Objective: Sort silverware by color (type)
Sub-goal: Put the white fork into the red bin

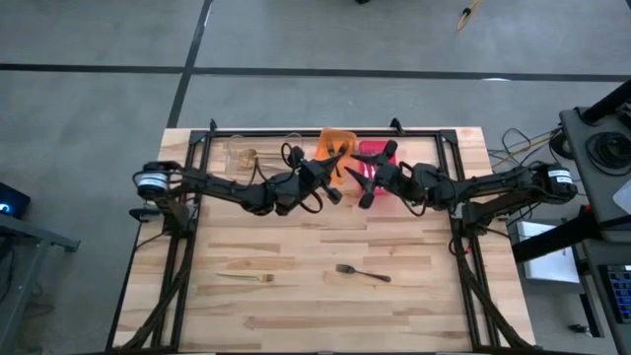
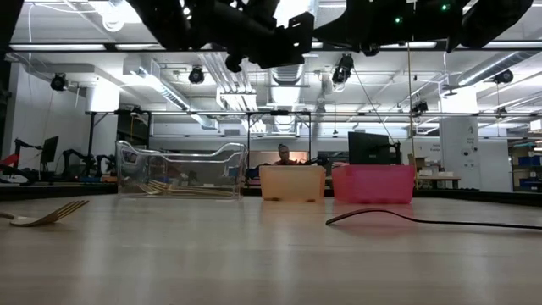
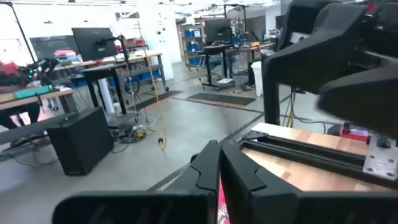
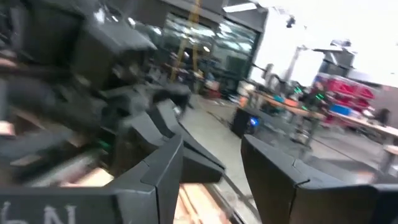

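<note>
Black fork lies flat mid-surface, long axis near crosswise, tines toward your left arm's side. Gold fork apart, tines toward black fork. Left end effector pressed together, empty, over orange bin; right end effector spread, empty. Risk: arms close together; you may clip them.

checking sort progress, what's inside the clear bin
Through the clear bin wall in the low view, a few gold utensils lie on its floor. Their exact count and type cannot be told. From above, the left arm partly covers the bin.
</note>
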Controlling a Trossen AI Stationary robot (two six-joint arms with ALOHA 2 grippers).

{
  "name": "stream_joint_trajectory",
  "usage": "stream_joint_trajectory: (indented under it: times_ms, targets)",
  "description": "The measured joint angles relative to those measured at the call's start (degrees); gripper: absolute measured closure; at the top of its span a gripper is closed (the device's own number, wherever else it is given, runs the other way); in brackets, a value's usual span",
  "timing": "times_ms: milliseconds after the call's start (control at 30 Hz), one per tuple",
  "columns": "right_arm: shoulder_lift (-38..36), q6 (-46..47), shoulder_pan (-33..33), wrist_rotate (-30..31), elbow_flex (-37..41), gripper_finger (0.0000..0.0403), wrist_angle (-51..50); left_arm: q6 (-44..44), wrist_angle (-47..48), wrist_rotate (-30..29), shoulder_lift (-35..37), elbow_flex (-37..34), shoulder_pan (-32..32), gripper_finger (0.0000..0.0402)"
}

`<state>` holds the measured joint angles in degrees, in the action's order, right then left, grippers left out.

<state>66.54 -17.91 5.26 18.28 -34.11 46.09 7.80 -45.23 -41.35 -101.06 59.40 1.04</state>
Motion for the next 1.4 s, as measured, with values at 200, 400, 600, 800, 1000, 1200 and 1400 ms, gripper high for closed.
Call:
stream_joint_trajectory:
  times_ms: [200,400,600,800,1000,1200,1400]
  targets:
    - [-0.1,-1.2,0.0,0.3,0.0,0.0259,-0.5,0.7,1.9,-0.1,-1.0,1.4,0.0,0.0398]
    - [-1.0,-1.2,0.0,2.2,0.0,0.0264,-1.8,-0.6,8.3,-0.2,-0.9,1.3,-0.2,0.0399]
    - [-1.7,2.1,0.0,10.5,0.0,0.0264,-3.5,-1.4,11.3,0.4,0.2,1.2,-0.2,0.0401]
    - [-3.6,9.7,0.0,10.3,-2.9,0.0277,-12.0,-0.6,17.2,6.7,5.6,0.9,-0.2,0.0401]
    - [-1.4,25.9,0.0,10.2,-15.9,0.0294,-43.9,3.8,19.1,12.4,13.6,-2.8,-0.2,0.0401]
    - [3.2,44.1,-1.0,10.1,-22.0,0.0312,-64.3,6.2,19.6,15.4,23.8,-9.6,-0.1,0.0401]
    - [7.8,58.9,-1.6,2.0,-21.6,0.0327,-72.8,9.8,19.6,16.6,32.8,-15.5,-0.1,0.0401]
